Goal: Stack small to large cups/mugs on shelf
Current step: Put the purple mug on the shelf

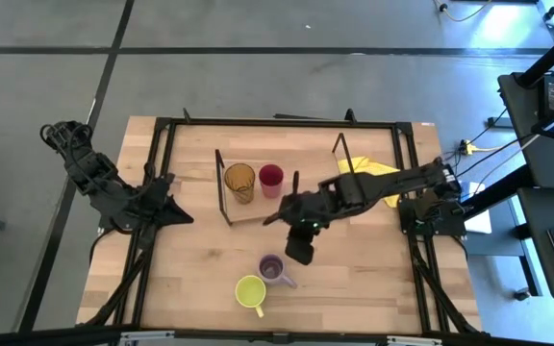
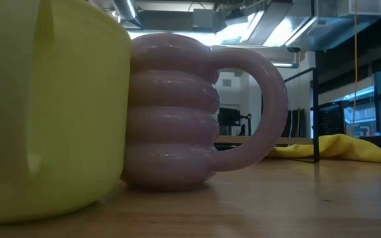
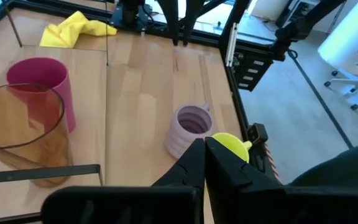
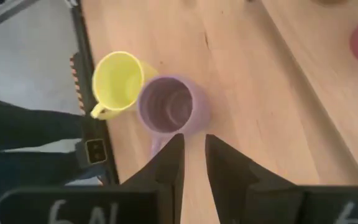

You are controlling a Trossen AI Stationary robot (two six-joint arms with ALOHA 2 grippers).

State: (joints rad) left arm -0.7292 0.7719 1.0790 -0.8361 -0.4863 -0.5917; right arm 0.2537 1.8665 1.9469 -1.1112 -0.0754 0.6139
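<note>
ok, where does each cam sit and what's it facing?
High: overhead, straight down; table, shelf, both arms.
Low: at table-top height, level; yellow-green mug and purple mug fill it; no arm.
Left wrist: past the left gripper toward tumbler and red cup.
Right wrist: down past the right gripper.
All four share both mugs.

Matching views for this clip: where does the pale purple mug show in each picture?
High: purple mug at front centre.
Low: centre.
Left wrist: beyond the fingers.
Right wrist: ahead of the right gripper.
Shared landmark: the yellow-green mug touching it.
</note>
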